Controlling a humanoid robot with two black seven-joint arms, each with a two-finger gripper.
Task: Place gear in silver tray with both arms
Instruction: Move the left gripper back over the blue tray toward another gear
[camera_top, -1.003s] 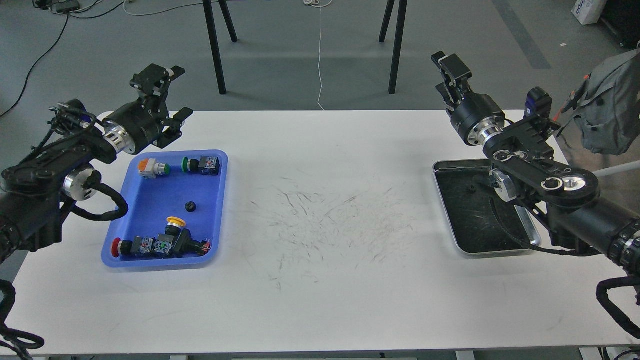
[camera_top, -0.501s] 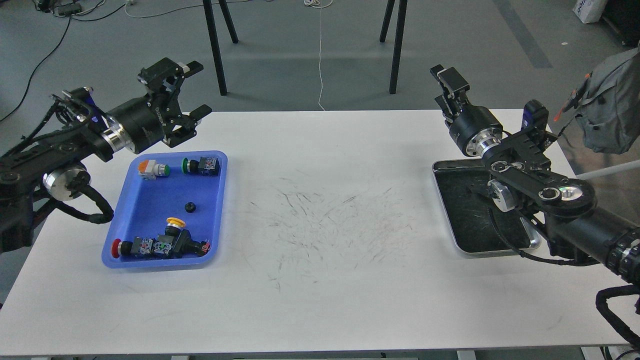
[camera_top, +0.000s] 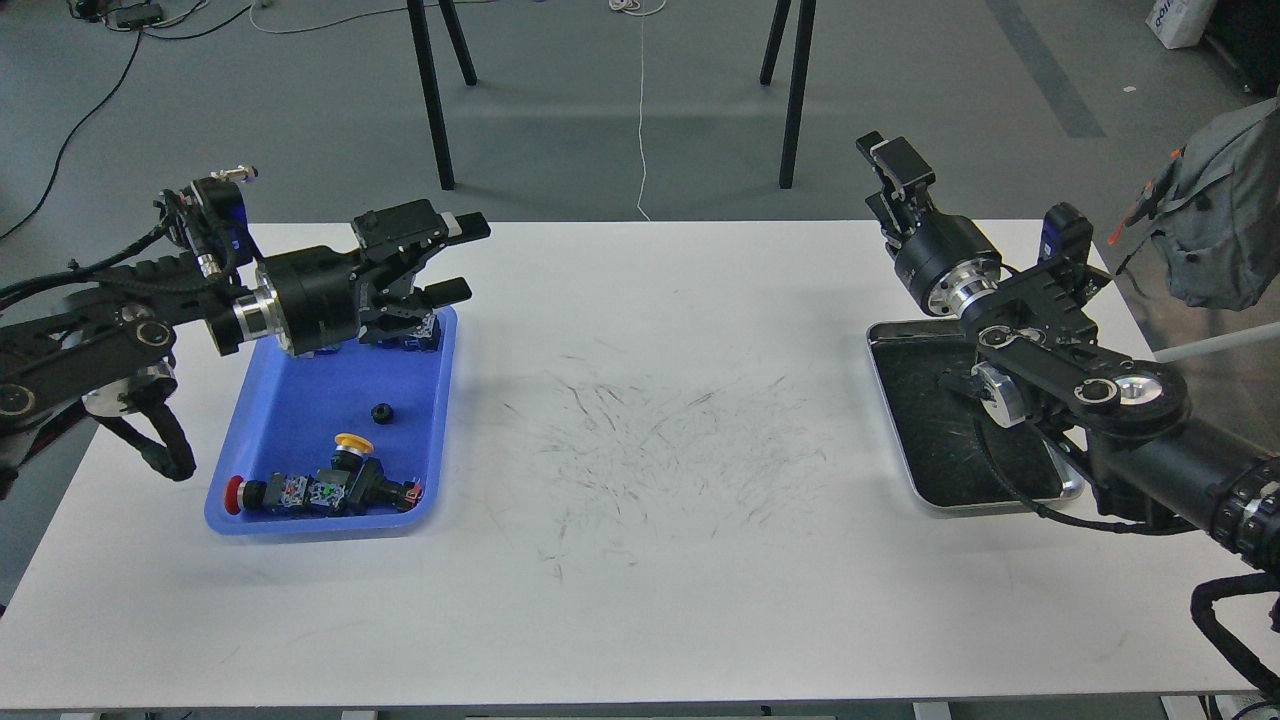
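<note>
A small black gear (camera_top: 380, 412) lies in the middle of the blue plastic tray (camera_top: 300, 430) at the left. My left gripper (camera_top: 462, 261) is open and empty. It hovers over the back right corner of the blue tray, above and behind the gear. The silver tray (camera_top: 920, 440) sits at the right, its dark scratched bottom partly hidden by my right arm. My right gripper (camera_top: 868, 172) is raised beyond the silver tray's far edge, pointing away. Its two fingers stand apart with nothing between them.
Push-button switches lie in the blue tray: one with a green cap (camera_top: 410, 332) under my left gripper, and a cluster with yellow (camera_top: 352, 443) and red (camera_top: 233, 493) caps at the front. A grey bag (camera_top: 1220, 210) hangs at the far right. Black stand legs rise behind the table.
My left arm has swung right over the back of the blue tray, now hiding the orange-capped switch. My right arm has shifted only slightly.
</note>
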